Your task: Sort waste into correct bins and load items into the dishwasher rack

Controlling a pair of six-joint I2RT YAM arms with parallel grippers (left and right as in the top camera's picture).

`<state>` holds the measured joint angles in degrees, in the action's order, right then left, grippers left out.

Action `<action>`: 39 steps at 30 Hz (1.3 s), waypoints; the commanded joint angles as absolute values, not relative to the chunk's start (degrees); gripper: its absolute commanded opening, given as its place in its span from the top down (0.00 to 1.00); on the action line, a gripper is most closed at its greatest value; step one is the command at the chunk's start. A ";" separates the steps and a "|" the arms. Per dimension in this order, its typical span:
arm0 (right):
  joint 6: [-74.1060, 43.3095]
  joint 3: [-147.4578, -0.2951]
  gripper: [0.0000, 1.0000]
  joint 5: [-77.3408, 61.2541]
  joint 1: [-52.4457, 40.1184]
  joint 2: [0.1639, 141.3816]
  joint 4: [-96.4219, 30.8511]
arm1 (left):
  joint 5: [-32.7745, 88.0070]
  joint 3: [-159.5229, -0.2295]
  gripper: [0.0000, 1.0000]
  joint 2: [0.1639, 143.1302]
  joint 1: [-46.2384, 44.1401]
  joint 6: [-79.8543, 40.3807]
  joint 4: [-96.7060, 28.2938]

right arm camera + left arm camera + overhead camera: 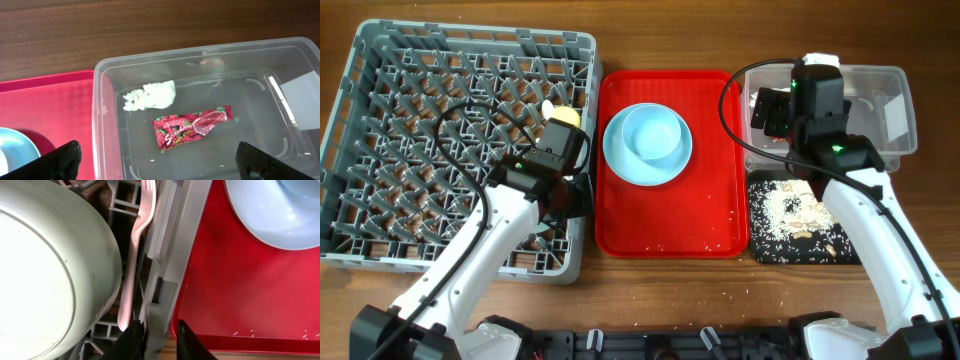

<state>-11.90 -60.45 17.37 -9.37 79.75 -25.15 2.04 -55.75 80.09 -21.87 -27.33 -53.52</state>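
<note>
Right gripper (157, 156) spread wide over clear rectangular plastic tub (200, 52) with crumpled white napkin (150, 96), glossy red wrapper (192, 127). Left gripper (160, 342) narrowly parted by pale pink plastic fork (136, 255) in pegged grey rack (172, 240).

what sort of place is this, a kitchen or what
Most likely a robot test bench set up for dish clearing, not a working kitchen: a grey dishwasher rack, a red serving tray and a clear waste tub sit on a wooden table, with no sink or counter in view.
</note>
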 commanded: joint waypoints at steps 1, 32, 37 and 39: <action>-12.01 -60.42 0.00 16.86 -9.23 79.44 -24.86 | 2.11 -55.40 0.77 80.38 -22.13 -27.51 -53.28; -12.01 -60.42 0.00 16.86 -9.23 79.44 -24.86 | 6.76 -55.40 0.80 80.38 -24.93 -27.90 -46.68; -11.99 -60.42 0.00 16.86 -9.23 79.44 -24.86 | -0.64 -55.75 0.75 79.92 -24.82 -27.24 -47.68; -12.01 -60.42 0.00 16.86 -9.23 79.44 -24.86 | -3.33 -59.53 0.75 77.82 -24.64 -27.24 -49.12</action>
<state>-11.90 -60.45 17.37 -9.37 79.75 -25.15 0.64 -55.70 80.07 -24.38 -27.33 -47.97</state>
